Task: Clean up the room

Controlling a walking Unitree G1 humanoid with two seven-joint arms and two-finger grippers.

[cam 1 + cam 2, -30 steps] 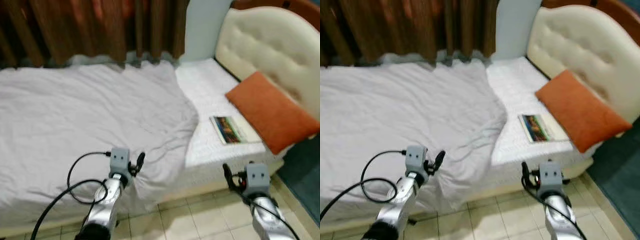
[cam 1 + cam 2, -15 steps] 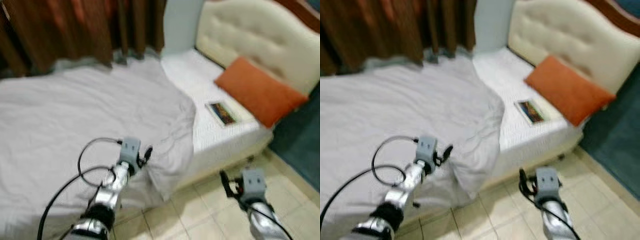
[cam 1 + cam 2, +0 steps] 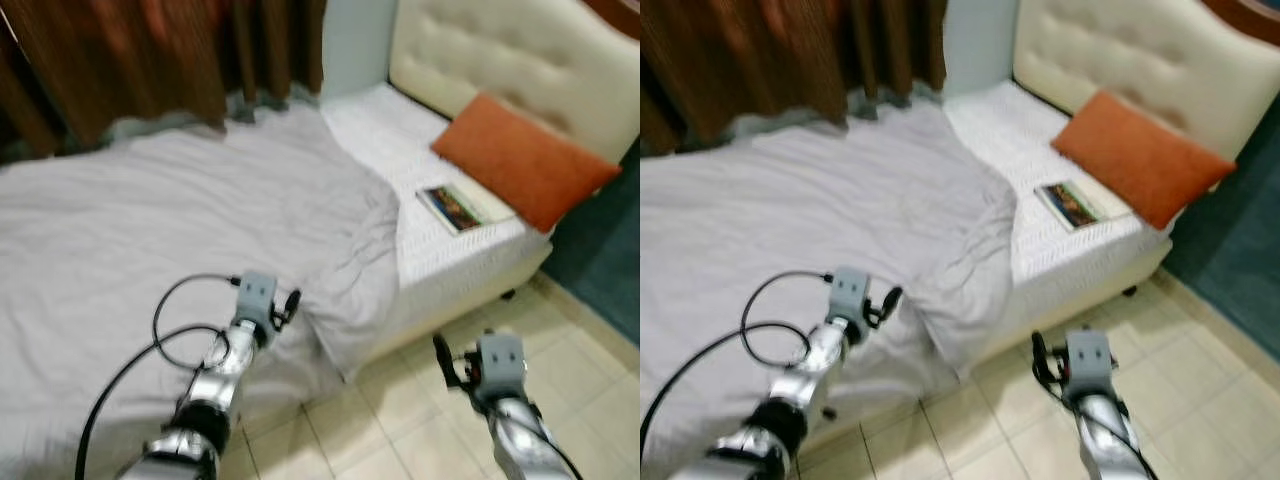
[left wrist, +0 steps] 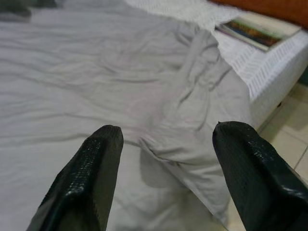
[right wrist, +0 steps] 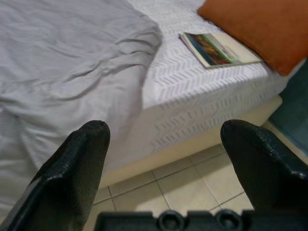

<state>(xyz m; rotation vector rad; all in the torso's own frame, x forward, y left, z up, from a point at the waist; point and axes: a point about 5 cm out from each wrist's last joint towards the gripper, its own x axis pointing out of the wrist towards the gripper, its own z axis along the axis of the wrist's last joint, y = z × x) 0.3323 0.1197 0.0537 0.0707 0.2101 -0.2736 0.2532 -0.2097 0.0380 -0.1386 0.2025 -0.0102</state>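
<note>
A rumpled grey blanket [image 3: 180, 220] covers most of a bed [image 3: 455, 275], its bunched corner [image 3: 350, 300] spilling over the near edge of the mattress ahead and to the right of the left gripper [image 3: 290, 305]. That gripper is held high over the blanket's draped edge, well clear of the cloth. In the left wrist view its two black fingers [image 4: 91, 178] stand wide apart with nothing between them, the fold of the blanket lying well beyond the tips.

The right gripper [image 3: 440, 355] hangs over the tiled floor [image 3: 420, 430] beside the bed, well short of the mattress side. In the right wrist view its fingers [image 5: 72, 173] are likewise spread wide and hold nothing; the white patterned sheet [image 5: 192, 82] and the pale bed base lie ahead of them.

Farther off from both grippers, toward the head of the bed, a book [image 3: 455, 205] with a colourful cover lies flat on the bare sheet, just beside an orange pillow [image 3: 520, 160] that leans at the cream tufted headboard [image 3: 500, 60]. The blanket's edge stops short of the book, leaving a strip of sheet between. Brown curtains [image 3: 150, 60] hang behind the bed on its far side.
</note>
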